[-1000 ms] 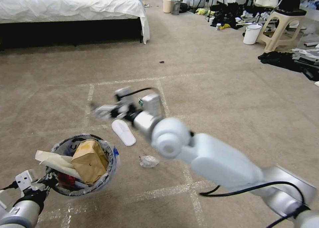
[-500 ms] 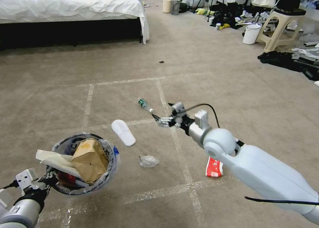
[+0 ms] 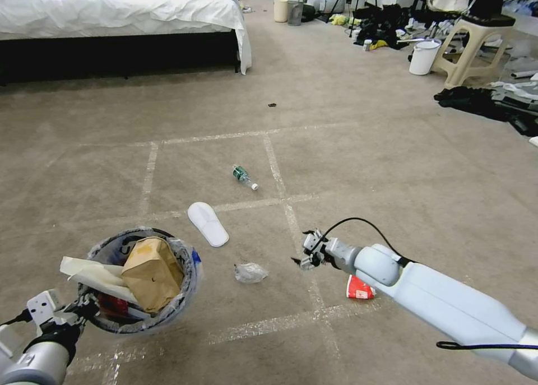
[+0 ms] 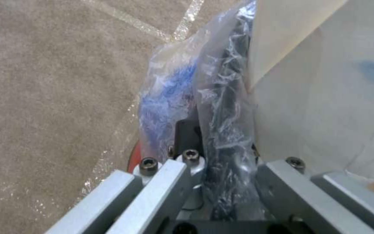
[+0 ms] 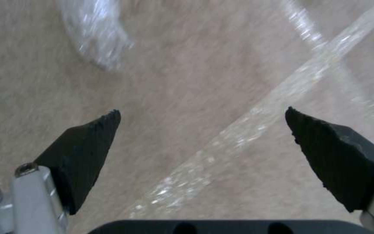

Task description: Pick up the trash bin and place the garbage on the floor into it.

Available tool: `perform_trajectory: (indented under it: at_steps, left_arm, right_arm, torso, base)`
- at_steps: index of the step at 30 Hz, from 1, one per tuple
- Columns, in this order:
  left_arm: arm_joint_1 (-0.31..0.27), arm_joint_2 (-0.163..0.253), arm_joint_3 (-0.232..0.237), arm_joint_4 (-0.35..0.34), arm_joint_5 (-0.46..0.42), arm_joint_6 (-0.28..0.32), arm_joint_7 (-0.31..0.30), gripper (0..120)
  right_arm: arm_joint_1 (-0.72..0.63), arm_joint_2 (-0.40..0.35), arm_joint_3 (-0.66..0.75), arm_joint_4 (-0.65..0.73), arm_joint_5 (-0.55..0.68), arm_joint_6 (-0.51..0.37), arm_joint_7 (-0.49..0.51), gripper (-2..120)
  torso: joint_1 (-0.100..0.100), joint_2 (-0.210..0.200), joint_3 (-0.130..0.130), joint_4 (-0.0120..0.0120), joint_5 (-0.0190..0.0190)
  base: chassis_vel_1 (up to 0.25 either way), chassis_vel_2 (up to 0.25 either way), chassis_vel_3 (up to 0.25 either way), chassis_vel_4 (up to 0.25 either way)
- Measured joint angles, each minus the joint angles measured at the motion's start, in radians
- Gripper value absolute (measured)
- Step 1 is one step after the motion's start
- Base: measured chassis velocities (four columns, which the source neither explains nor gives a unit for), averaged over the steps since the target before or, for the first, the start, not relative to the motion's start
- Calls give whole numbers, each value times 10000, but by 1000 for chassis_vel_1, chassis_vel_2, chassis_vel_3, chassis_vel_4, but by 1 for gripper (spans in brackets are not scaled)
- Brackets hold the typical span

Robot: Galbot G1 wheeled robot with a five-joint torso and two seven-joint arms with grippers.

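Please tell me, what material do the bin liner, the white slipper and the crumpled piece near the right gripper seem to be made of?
The bin liner looks like thin clear plastic film: it wrinkles and shines. The white slipper seems soft, matte fabric or foam; which one is unclear. The crumpled piece appears to be translucent glossy plastic wrap, lying beside the open right gripper.

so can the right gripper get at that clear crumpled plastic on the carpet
Probably yes. The right gripper hangs open just beside the clear plastic, with only bare carpet between them and nothing held.
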Motion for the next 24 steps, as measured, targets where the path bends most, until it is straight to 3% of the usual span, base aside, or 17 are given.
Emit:
perform_trajectory:
  at_steps: [8,24]
  left_arm:
    - [64,-106,-84,-52,0,-21,3,1]
    - [172,-297,-143,-146,104,-37,-8,1]
  right_arm:
    - [611,1127,-536,-1519,-43,569,-658,98]
    - [716,3170,-900,-3872,-248,1898,-685,98]
  torso:
    - [0,-1,0,-1,-2]
    - [1,-1,0,0,-5]
  base:
    - [0,0,0,0]
    - [0,0,0,0]
